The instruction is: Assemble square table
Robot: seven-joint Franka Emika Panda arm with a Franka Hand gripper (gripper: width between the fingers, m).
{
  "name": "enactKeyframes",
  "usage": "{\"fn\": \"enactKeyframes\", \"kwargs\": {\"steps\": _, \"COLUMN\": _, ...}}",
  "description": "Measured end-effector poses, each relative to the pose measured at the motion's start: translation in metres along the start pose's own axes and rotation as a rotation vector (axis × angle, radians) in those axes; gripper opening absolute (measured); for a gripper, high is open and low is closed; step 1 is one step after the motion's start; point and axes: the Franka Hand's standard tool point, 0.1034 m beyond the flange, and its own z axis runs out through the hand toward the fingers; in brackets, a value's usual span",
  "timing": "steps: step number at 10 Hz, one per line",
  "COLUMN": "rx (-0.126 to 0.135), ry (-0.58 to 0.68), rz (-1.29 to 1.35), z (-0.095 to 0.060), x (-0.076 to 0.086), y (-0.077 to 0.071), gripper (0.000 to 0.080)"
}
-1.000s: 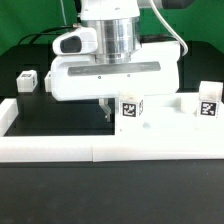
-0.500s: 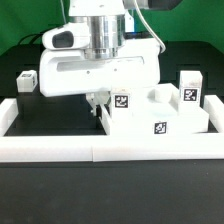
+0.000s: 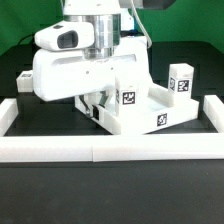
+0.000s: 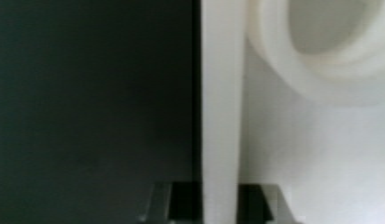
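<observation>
The white square tabletop (image 3: 150, 112) lies turned at an angle on the black table and carries black-white tags. My gripper (image 3: 100, 108) is shut on its edge at the exterior view's left side. In the wrist view the edge of the tabletop (image 4: 278, 140) runs between my gripper's (image 4: 221, 203) two dark fingers (image 4: 185, 200), with a round corner hole (image 4: 340, 30) beyond. A tagged white leg post (image 3: 180, 82) stands upright at the tabletop's far right corner; whether it is joined to it I cannot tell. Another small tagged leg post (image 3: 23, 79) lies at the far left.
The long low white border wall (image 3: 100, 150) runs along the front, with its side arms at the exterior view's left (image 3: 8, 115) and right (image 3: 212, 112). The arm's white body hides the table behind the tabletop.
My arm has moved toward the exterior view's left, dragging and turning the tabletop with it. The upright post at its corner moved along. The small post at far left stayed put.
</observation>
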Motion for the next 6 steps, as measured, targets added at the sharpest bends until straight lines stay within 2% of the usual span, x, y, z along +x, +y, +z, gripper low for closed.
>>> {"fn": "enactKeyframes", "kwargs": {"steps": 4, "rx": -0.003, "ry": -0.013, "rz": -0.189, "z": 0.000, "x": 0.001, "y": 0.001, "gripper": 0.0058}}
{"fn": "enactKeyframes", "kwargs": {"steps": 5, "rx": 0.007, "ry": -0.011, "rz": -0.242, "z": 0.002, "x": 0.019, "y": -0.006, "gripper": 0.0058}}
{"fn": "enactKeyframes", "kwargs": {"steps": 6, "rx": 0.006, "ry": 0.009, "rz": -0.303, "z": 0.004, "x": 0.045, "y": -0.016, "gripper": 0.0059}}
